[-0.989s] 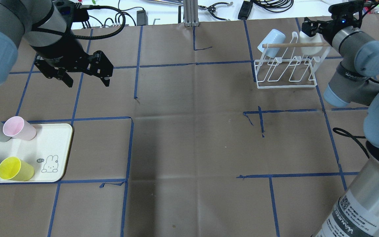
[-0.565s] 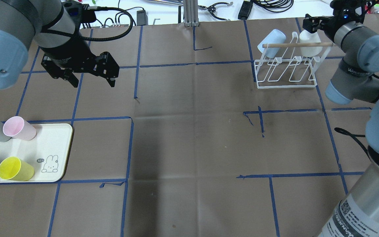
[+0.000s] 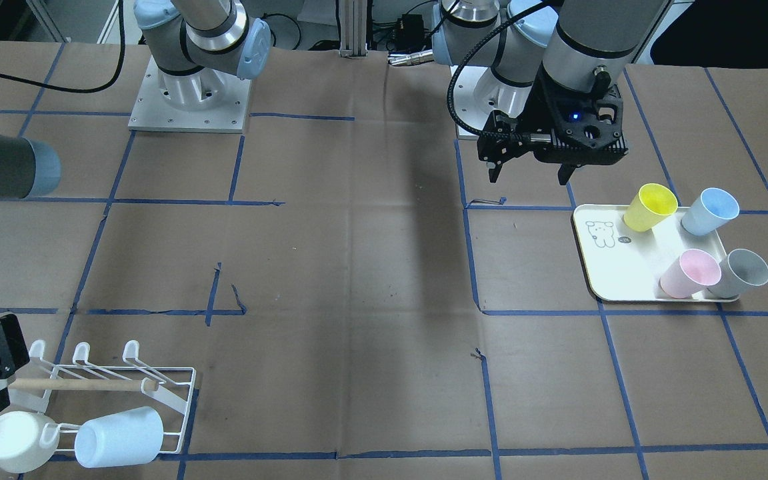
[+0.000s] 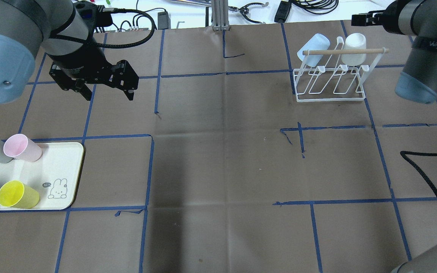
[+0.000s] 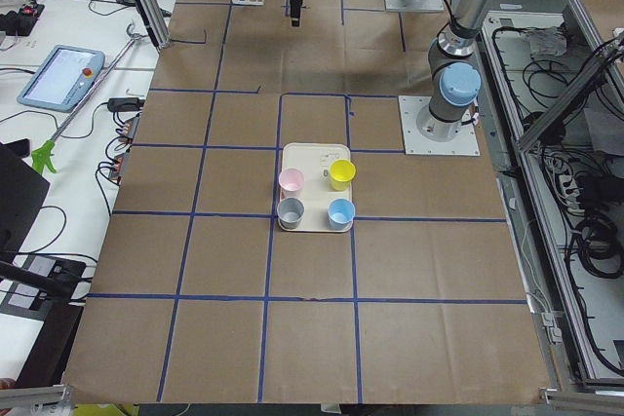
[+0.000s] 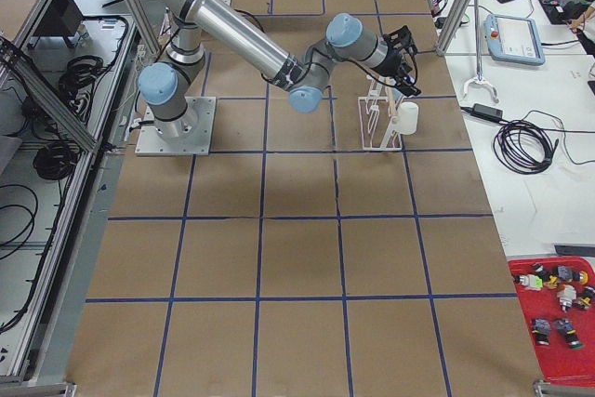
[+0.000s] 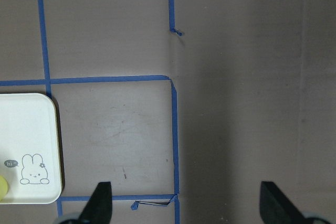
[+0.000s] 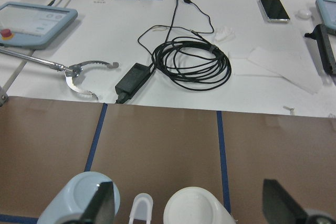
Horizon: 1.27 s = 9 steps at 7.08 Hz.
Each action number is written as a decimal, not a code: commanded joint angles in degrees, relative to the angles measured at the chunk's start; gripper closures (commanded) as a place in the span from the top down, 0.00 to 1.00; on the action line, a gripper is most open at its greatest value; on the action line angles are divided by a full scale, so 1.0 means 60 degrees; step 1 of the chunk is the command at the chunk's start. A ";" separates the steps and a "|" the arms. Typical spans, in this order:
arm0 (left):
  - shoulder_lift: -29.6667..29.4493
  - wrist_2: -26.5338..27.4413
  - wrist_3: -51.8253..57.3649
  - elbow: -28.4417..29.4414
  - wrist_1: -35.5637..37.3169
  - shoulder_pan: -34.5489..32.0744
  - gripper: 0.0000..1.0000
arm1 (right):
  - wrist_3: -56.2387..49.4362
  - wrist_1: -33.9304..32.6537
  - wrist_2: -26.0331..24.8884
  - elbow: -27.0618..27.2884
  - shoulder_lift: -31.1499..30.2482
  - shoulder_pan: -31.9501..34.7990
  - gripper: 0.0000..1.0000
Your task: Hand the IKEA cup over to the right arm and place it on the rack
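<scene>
Claw (image 4: 107, 93) on the left arm hangs spread and empty near the tray (image 4: 72, 178) of 4 cups (image 4: 23, 148); 2 more sit on the rack (image 4: 330, 81). A finger clipping a neighbouring cup could topple it.

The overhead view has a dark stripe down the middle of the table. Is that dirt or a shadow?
Probably a shadow. In the overhead view the stripe has soft edges and the brown paper shows through it. The front-facing view has it in the matching spot. In the left wrist view it dims the right half, while the tray looks bright.
</scene>
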 commanded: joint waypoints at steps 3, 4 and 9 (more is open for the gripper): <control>0.0005 0.0000 0.0018 -0.0001 0.0001 0.0000 0.99 | 0.0803 0.5805 -0.1394 -0.0160 -0.1927 0.1763 1.00; 0.0005 0.0000 0.0003 -0.0001 0.0001 0.0000 0.99 | 0.1011 0.7342 -0.1453 -0.0305 -0.2365 0.1984 1.00; 0.0019 0.0000 0.0003 -0.0016 -0.0014 0.0014 0.99 | 0.0822 1.1493 -0.1409 -0.1403 -0.2809 0.2964 1.00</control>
